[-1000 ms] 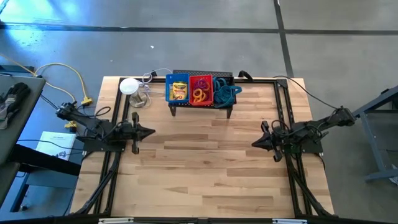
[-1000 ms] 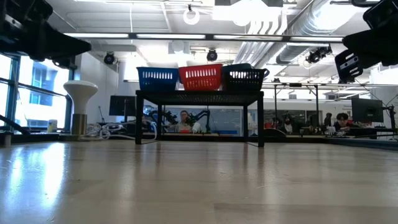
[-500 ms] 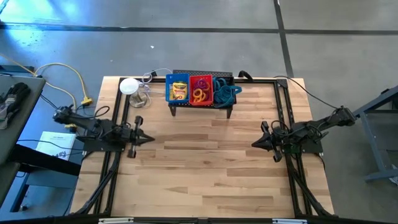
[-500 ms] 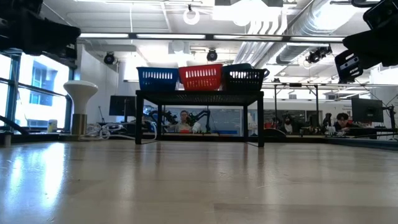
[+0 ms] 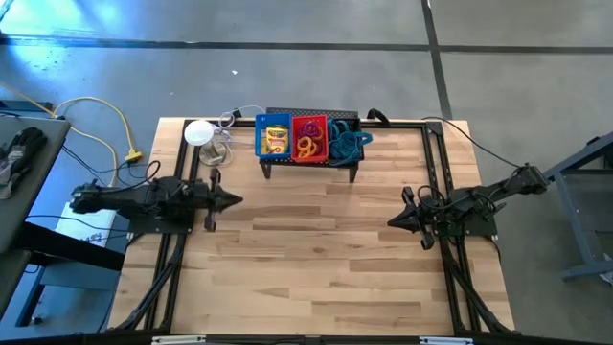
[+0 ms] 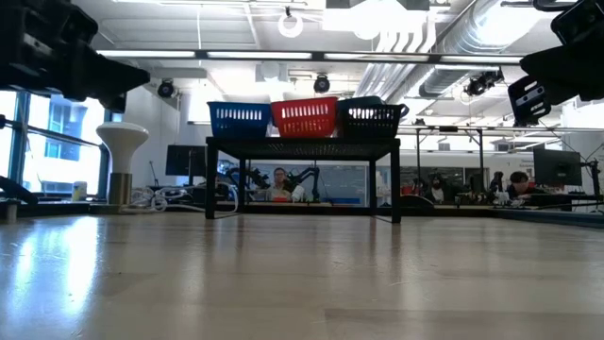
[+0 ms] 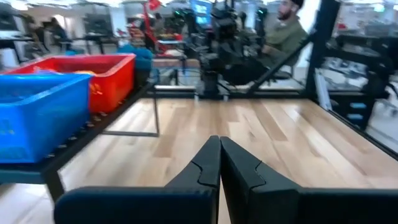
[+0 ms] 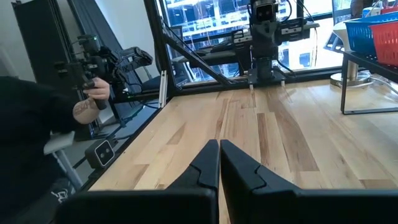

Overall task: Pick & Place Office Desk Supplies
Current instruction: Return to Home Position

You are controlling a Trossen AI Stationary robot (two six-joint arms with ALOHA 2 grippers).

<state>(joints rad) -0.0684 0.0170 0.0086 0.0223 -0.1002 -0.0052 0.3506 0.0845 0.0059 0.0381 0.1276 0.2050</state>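
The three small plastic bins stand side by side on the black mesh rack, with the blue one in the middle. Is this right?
Not quite. The red plastic bin is in the middle, between the blue plastic bin and the black plastic bin, as the low view shows. All three do stand side by side on the black mesh rack.

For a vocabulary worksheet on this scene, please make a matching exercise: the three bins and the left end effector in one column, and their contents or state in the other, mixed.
Column 1:
1 blue bin
2 red bin
3 black bin
4 left end effector

Column 2:
a bluish cords
b shut and empty, over the left side of the table
c yellow printed boxes
d coloured rings

Pairs: 1-c, 2-d, 3-a, 4-b
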